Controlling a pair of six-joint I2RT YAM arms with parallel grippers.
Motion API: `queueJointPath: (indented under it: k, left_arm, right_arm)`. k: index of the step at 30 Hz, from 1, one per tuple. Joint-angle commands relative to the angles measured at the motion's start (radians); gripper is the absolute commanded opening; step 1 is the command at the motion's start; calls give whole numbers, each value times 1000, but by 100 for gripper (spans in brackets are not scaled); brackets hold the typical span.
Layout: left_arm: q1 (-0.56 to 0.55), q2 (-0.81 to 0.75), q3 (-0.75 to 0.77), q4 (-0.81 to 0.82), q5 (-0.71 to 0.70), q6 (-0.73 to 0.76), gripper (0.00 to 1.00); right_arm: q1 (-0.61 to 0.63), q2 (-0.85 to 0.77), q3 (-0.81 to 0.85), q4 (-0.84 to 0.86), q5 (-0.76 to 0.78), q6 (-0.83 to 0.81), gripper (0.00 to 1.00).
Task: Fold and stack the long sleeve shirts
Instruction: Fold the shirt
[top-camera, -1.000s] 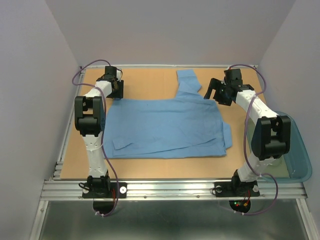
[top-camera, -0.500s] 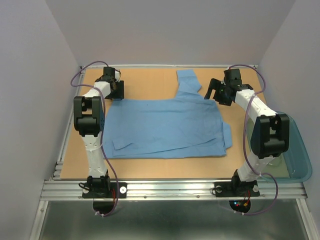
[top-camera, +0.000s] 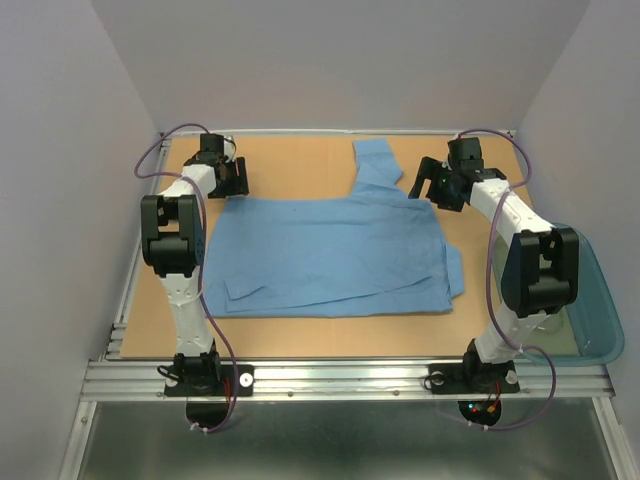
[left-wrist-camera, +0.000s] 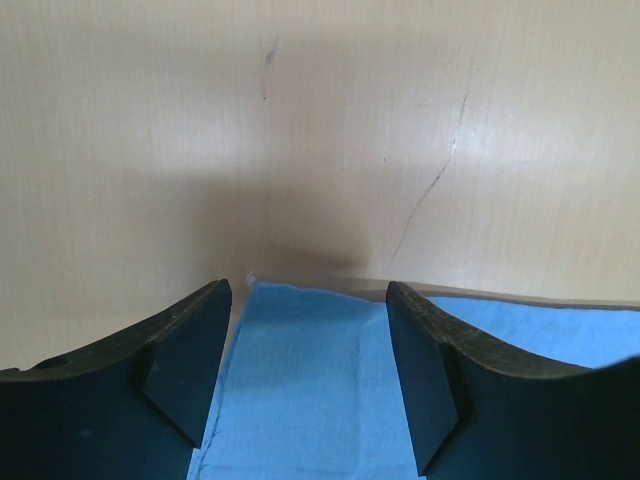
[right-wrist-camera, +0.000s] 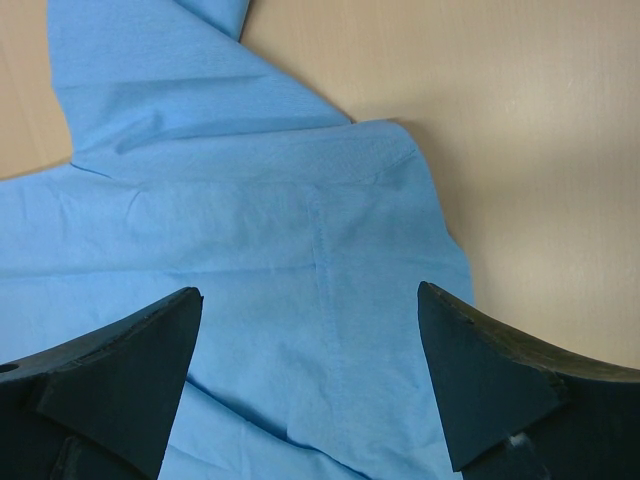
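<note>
Jaws: both pairs are spread and nothing is pinched.
Left gripper (left-wrist-camera: 308, 290): held low over the far left corner of the shirt (top-camera: 330, 250), whose edge is seen between the fingers.
Right gripper (right-wrist-camera: 308, 292): held above the far right corner, beside the sleeve root.
Reason: the two far corners are judged to be bracketed so that the far edge can be taken up evenly for a fold.
Shirt: light blue, thin and faintly creased. It is spread flat mid-table between the arms, with layers doubled along the near edge.
Sleeve (top-camera: 377, 162): left sticking out toward the far edge, not yet folded in.
Table (top-camera: 300, 165): tan board, bare around the cloth.
Tub (top-camera: 603, 300): set at the right, well apart.
</note>
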Motion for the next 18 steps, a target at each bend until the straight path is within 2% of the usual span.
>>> queueJointPath:
  k: [1, 7, 17, 18]
  left_arm:
    - [2, -47, -25, 15, -5, -2, 74]
    - [3, -10, -29, 11, -68, 5, 71]
    - [-12, 19, -35, -25, -114, 22, 60]
    - [-14, 16, -37, -26, -111, 22, 56]
  right_arm:
    - [-5, -46, 24, 20, 3, -10, 93]
    - [-6, -38, 27, 23, -3, -7, 93]
    - [-6, -29, 32, 40, 10, -9, 93]
    - [-5, -21, 42, 42, 11, -10, 93]
